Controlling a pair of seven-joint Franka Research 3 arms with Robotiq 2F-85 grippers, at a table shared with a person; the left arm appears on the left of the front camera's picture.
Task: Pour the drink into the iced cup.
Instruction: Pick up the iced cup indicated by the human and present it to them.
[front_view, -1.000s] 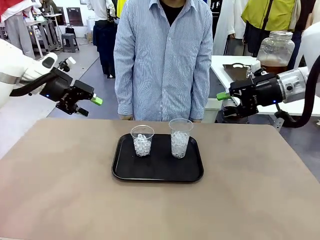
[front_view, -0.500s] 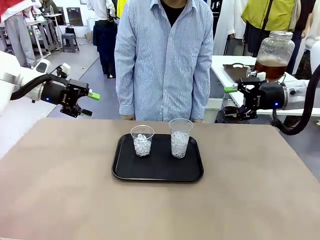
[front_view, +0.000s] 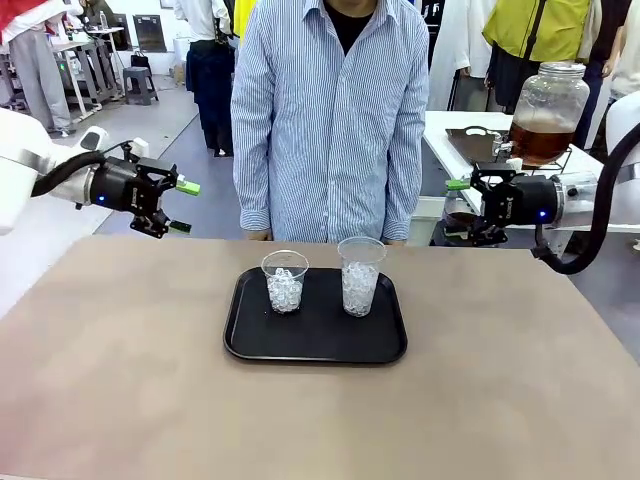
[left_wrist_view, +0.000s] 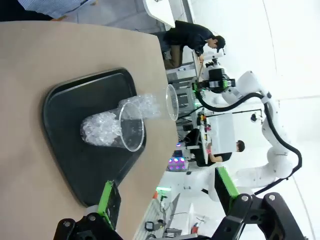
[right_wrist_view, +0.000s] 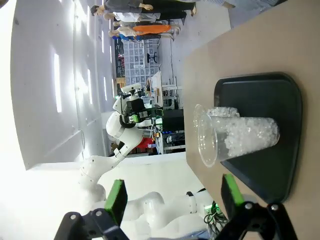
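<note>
The drink (front_view: 538, 143) is amber-brown liquid in the bottom of a big clear jar (front_view: 551, 92) on a side table, far right, beyond my right claw (front_view: 458, 212). Two iced cups, one short (front_view: 285, 282) and one taller (front_view: 360, 276), stand apart on a black tray (front_view: 315, 346) at mid-table. My left claw (front_view: 185, 207) and right claw both hang wide above the far corners, with bare tabletop (front_view: 120, 380) all round the tray.

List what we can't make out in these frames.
- Taller iced cup, left wrist view: lower part hidden by the shorter iced cup.
- Right wrist view: shorter iced cup mostly behind the taller one.
</note>
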